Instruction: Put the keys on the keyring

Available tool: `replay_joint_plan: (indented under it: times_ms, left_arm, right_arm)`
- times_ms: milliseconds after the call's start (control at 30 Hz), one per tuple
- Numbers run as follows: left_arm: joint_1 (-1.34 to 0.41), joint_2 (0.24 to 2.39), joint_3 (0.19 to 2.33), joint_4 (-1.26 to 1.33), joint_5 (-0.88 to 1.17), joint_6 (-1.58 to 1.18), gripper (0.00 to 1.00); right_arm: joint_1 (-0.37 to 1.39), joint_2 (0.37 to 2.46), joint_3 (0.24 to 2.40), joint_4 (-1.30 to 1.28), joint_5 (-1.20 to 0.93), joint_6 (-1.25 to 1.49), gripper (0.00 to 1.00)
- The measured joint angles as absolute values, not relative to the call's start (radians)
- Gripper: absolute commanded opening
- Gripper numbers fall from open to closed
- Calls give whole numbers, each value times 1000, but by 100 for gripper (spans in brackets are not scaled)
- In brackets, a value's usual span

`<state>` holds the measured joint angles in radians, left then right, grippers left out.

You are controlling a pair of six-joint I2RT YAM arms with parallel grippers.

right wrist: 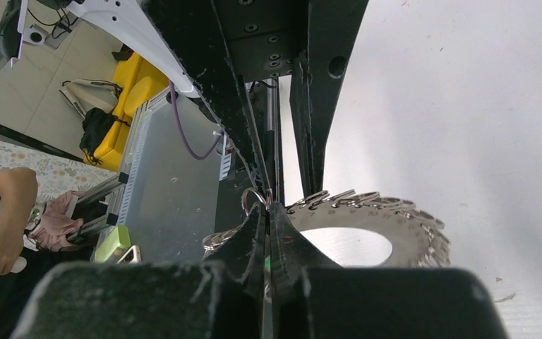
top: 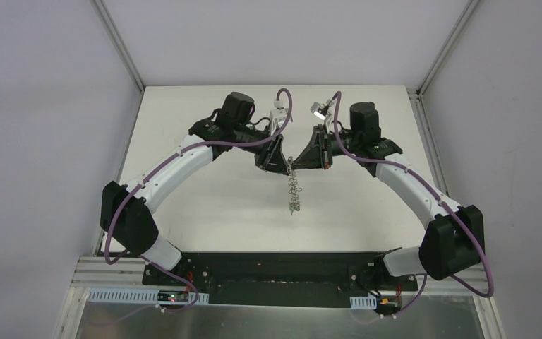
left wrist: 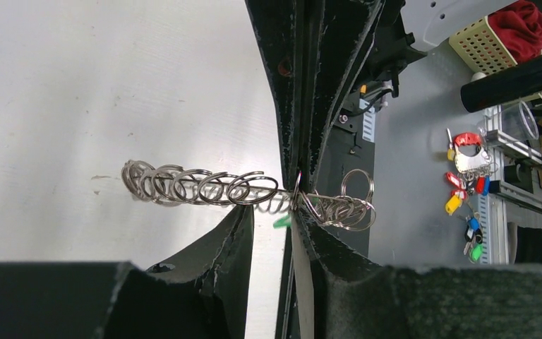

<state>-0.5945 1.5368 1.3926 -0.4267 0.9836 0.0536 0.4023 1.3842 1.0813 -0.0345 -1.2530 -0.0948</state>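
Observation:
The keyring (top: 294, 189) stands edge-on below both grippers, which meet at its top rim. In the left wrist view it runs sideways as a row of silver wire loops (left wrist: 197, 187). In the right wrist view its flat grey plate (right wrist: 402, 219) shows with its large hole. My right gripper (right wrist: 267, 212) is shut, with a green glint of the green key (left wrist: 280, 221) beyond its jaws and a wire loop at its tips. My left gripper (left wrist: 274, 212) is open, its fingertips (left wrist: 243, 215) against the ring's rim. No yellow key shows on the table.
The white table (top: 205, 205) has metal rails along its left and right edges. Off the table, the left wrist view shows a bunch of coloured key tags (left wrist: 468, 185) and a yellow basket (left wrist: 481, 44) with a red cloth. A person's arm (right wrist: 3, 212) is beside the bench.

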Motion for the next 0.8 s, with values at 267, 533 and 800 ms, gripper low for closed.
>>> replay_joint_plan:
  times_ms: [267, 533, 800]
  left_arm:
    - [-603, 1537, 1393, -417, 984, 23, 25]
    - [-603, 1537, 1393, -398, 986, -3, 21]
    - [-603, 1548, 1404, -389, 994, -39, 14]
  right_arm:
    - [399, 1384, 1059, 12, -1265, -62, 0]
    - [397, 1384, 1040, 51, -1266, -33, 0]
    - [391, 1385, 1017, 134, -1280, 38, 0]
